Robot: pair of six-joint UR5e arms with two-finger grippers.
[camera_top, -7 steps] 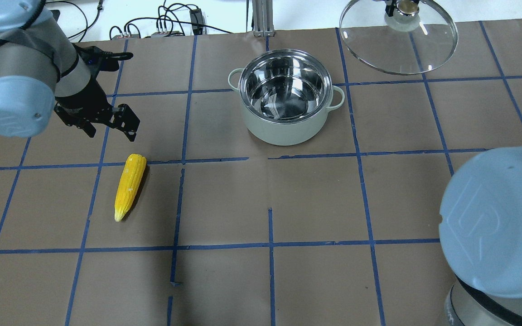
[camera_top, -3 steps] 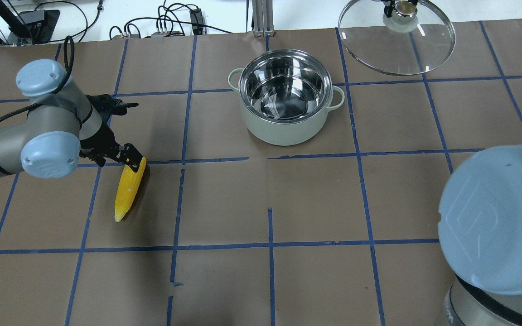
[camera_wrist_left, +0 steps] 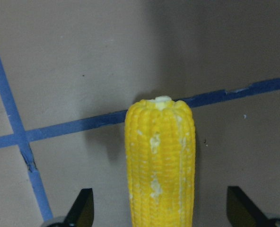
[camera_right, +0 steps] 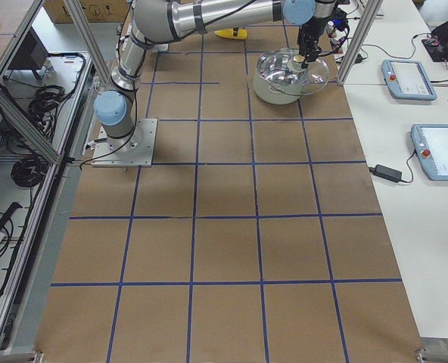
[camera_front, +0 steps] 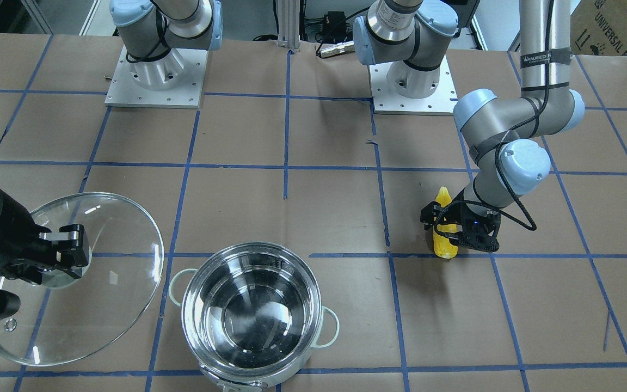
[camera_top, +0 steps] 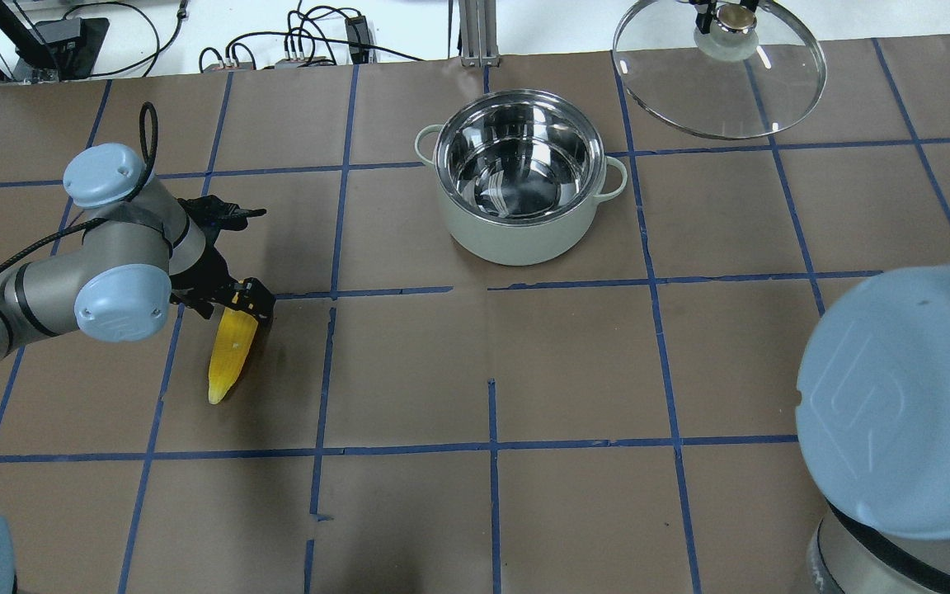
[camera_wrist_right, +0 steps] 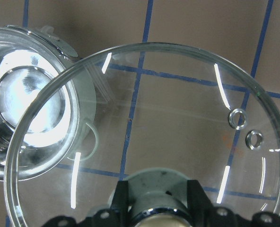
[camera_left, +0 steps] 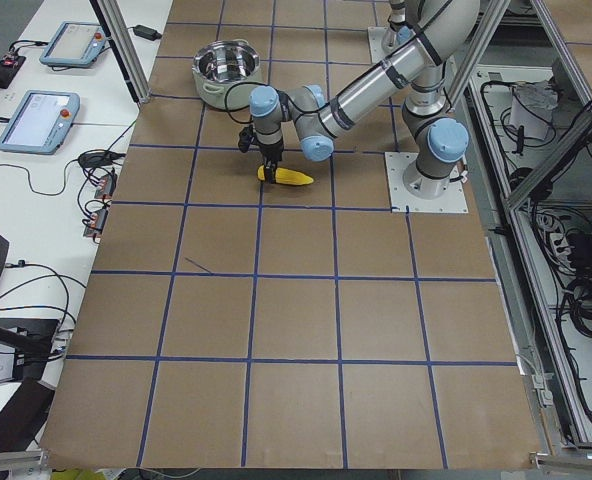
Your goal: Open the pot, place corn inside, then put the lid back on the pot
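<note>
1. Black fingers of the left claw (camera_wrist_left: 161, 213) stand apart, one on each side of the blunt end of the corn (camera_top: 230, 359). Bare bench (camera_top: 574, 371) shows in both gaps, so nothing is clamped.
2. The corn lies flat on the bench at about 8 o'clock from the pot (camera_top: 516, 223) in the overhead view, well apart from it. Its pointed tip aims toward 6 to 7 o'clock.
3. The right claw (camera_wrist_right: 157, 201) is clamped on the knob (camera_top: 729, 37) of the lid (camera_top: 689, 99). It holds the glass off to about 2 o'clock from the pot, seemingly clear of the bench.
4. Progress, as a judgement:
   - The opening step is done: the pot stands uncovered, and its steel inside is empty.
   - The corn step is at the grasp.
   - Closing on the corn, carrying it over, dropping it in and replacing the lid all remain.
5. What each view adds:
   - The left wrist view alone shows the gaps beside the corn. In the overhead view the arm and claw body hide them.
   - The right wrist view alone shows the fingers around the knob and the two steam holes at about 3 o'clock. Through the glass it also shows the pot at 9 o'clock.
   - The front-facing view shows the lid's rim near a pot handle.
</note>
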